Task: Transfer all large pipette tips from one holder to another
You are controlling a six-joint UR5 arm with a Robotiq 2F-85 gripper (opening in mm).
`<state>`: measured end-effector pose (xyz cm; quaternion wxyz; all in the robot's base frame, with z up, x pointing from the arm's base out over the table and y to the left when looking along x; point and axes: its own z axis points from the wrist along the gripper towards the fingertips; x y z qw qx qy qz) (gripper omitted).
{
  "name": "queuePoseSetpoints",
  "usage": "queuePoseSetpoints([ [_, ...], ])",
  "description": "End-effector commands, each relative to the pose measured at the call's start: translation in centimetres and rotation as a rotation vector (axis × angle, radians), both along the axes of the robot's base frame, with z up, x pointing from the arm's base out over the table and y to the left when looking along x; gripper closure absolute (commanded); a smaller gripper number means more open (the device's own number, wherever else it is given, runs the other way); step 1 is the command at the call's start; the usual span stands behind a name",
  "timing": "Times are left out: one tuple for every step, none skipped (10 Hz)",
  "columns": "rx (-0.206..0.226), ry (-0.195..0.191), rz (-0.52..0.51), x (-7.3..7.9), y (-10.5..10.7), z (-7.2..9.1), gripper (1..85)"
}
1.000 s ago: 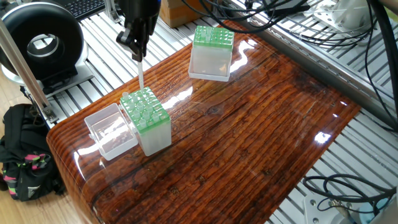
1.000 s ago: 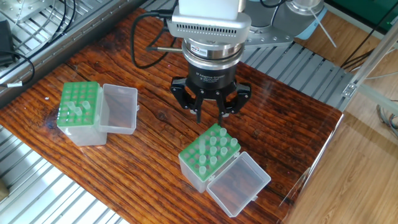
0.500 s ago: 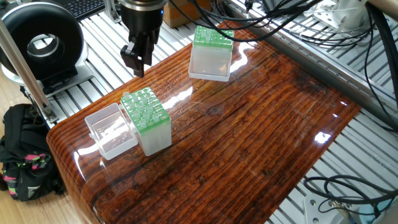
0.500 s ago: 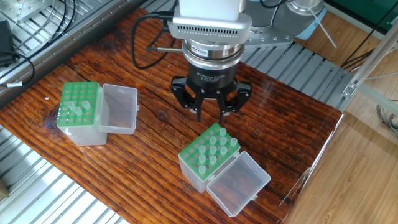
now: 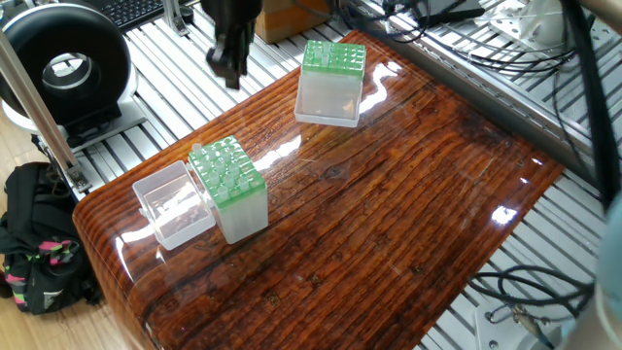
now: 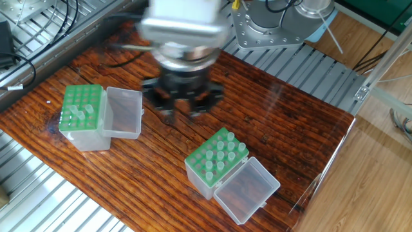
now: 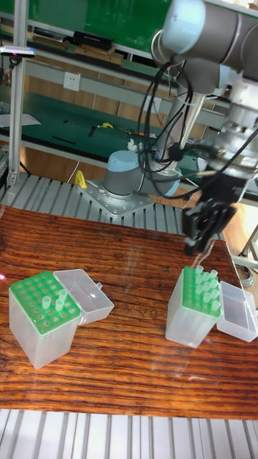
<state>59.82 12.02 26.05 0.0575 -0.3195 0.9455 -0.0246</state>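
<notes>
The gripper (image 6: 182, 115) is up in the air between the two boxes, and it is too blurry to tell if its fingers are pinching a tip or not. Most of the large pipette tips (image 6: 219, 154) stand in the fuller box (image 7: 192, 315) on one side — only a few tips (image 6: 78, 115) stand in the other box (image 7: 41, 326). To do this step well, I think it should keep clear of the boxes and the standing tips as it moves.

Bright, even light; glare streaks the glossy table (image 5: 389, 224), and the gripper (image 6: 182, 109) is motion-blurred.
</notes>
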Motion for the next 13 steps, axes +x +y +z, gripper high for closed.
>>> queuePoseSetpoints([
  [-0.072, -0.044, 0.049, 4.1, -5.6, -1.5, 52.7],
  [-0.12, -0.05, 0.033, 4.5, -7.6, -1.5, 53.0],
  [-0.125, -0.048, 0.014, 5.0, -8.8, -1.5, 53.3],
  [-0.119, -0.053, 0.005, 5.6, -10.0, -1.9, 53.3],
  [-0.085, -0.054, -0.007, 6.1, -10.4, -2.4, 53.3],
  [-0.071, -0.049, -0.018, 6.4, -10.9, -2.8, 53.3],
  [-0.08, -0.043, -0.018, 6.5, -11.8, -2.9, 53.3],
  [-0.082, -0.027, -0.017, 6.5, -12.2, -3.0, 53.7],
  [-0.092, -0.023, -0.004, 6.7, -12.9, -3.0, 54.0],
  [-0.118, -0.026, 0.018, 6.7, -14.4, -3.2, 54.7],
  [-0.14, -0.026, 0.035, 6.9, -15.7, -3.5, 54.7],
  [-0.165, -0.034, 0.047, 7.1, -16.5, -3.8, 55.7],
  [-0.166, -0.038, 0.056, 7.4, -16.3, -4.4, 55.7],
])
